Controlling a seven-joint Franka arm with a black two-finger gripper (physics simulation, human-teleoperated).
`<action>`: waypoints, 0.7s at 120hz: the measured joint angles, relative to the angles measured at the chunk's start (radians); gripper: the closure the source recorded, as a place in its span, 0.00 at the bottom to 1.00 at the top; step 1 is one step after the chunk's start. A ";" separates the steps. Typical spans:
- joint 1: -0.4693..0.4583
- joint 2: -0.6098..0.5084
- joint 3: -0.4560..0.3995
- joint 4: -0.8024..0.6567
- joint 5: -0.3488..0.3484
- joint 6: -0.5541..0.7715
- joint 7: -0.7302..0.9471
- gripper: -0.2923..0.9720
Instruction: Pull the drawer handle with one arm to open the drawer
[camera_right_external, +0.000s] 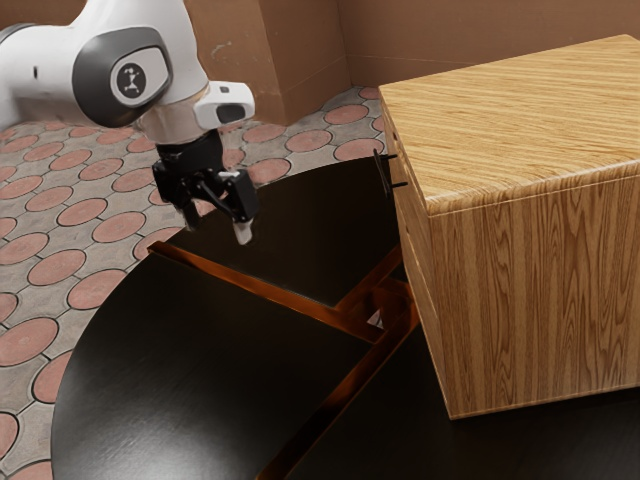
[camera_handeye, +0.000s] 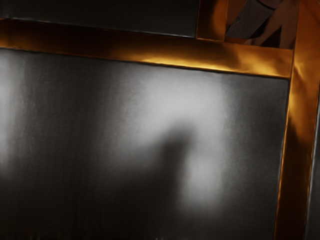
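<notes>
Claw (camera_right_external: 216, 222) hangs spread and empty above the dark table (camera_right_external: 180, 380), well apart from the drawer handle (camera_right_external: 385, 172).

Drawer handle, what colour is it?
The handle is black, thin against the light wood-grain cabinet; it shows best in the exterior view.

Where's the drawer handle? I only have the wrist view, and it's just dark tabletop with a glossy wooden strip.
Observer: The black handle sits high on the wooden cabinet, on the face turned toward the arm, at the exterior view's right.
Operator: And how is the gripper placed against it?
Observer: The gripper hangs above the dark table, apart from the black handle and to the exterior view's left of it.
</notes>
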 joint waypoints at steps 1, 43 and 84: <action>0.006 0.000 0.000 0.000 0.000 -0.001 0.001 0.23; -0.040 -0.166 0.016 0.016 -0.012 -0.016 0.035 0.23; -0.029 -0.136 0.014 0.005 -0.031 -0.028 0.032 0.23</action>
